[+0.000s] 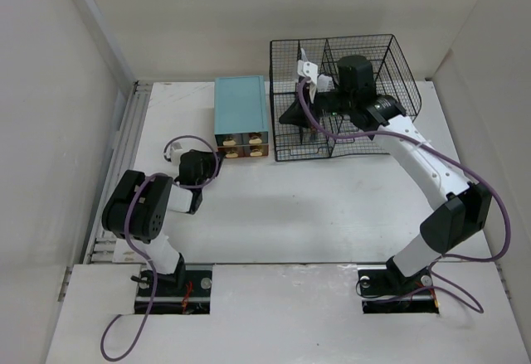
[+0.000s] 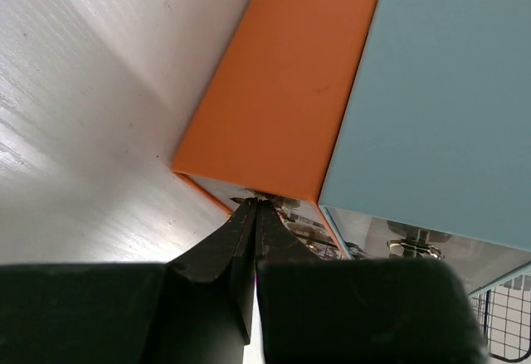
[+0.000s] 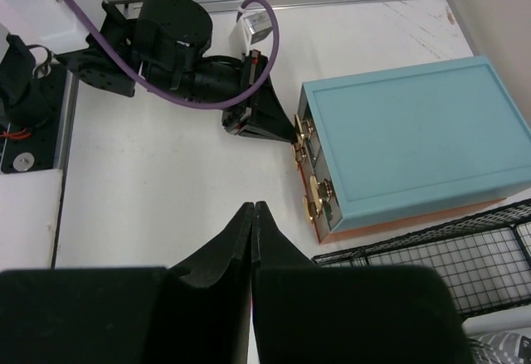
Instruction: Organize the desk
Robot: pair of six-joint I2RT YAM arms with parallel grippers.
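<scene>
The white desk point(image 1: 315, 206) holds a teal-topped drawer box point(image 1: 241, 114) with orange sides and gold knobs. My left gripper point(image 1: 217, 152) is shut, and its tips touch the box's front at the left corner. In the left wrist view the shut tips point(image 2: 255, 204) meet the lower front edge below the orange side point(image 2: 282, 82). My right gripper point(image 1: 284, 117) is shut and empty, held in the air at the wire rack's front left. In the right wrist view it point(image 3: 253, 207) hangs over bare desk point(image 3: 149, 182), with the box point(image 3: 406, 140) and the left gripper point(image 3: 286, 128) ahead.
A black wire mesh file rack point(image 1: 344, 99) stands right of the box, and the right arm reaches over it. It also shows in the right wrist view point(image 3: 431, 264). A grey metal rail point(image 1: 124, 140) runs along the desk's left edge. White walls enclose the desk.
</scene>
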